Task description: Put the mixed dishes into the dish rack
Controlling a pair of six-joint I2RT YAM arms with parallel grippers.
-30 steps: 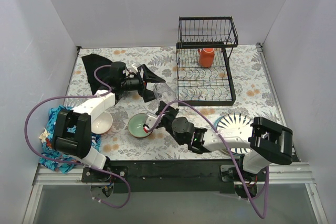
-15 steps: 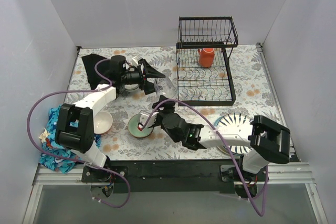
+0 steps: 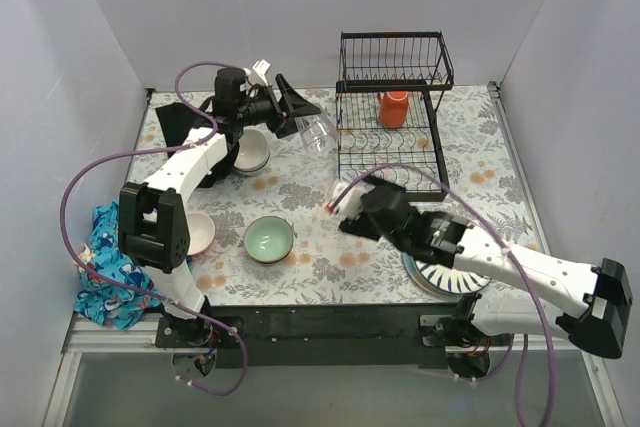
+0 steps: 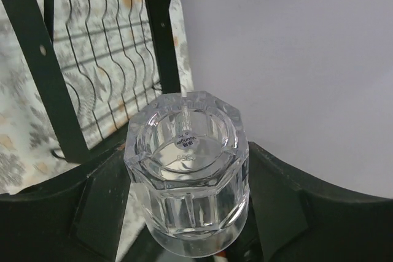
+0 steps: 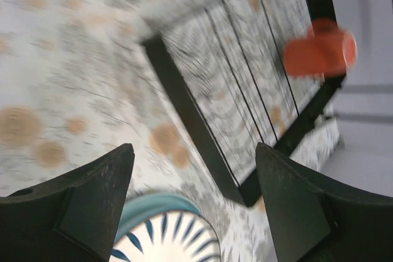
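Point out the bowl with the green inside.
The front-centre bowl; the white bowl left of it and the stacked bowls farther back lack green.

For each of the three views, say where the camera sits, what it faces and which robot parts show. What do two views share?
Top external: above and behind the bases, looking down on the table; both arms show, left gripper holding a clear glass.
Left wrist: on the left arm, facing the glass and dish rack; its fingers show.
Right wrist: on the right arm, looking down at dish rack, orange mug, striped plate; right gripper open.
Shared: both wrist views see the dish rack.
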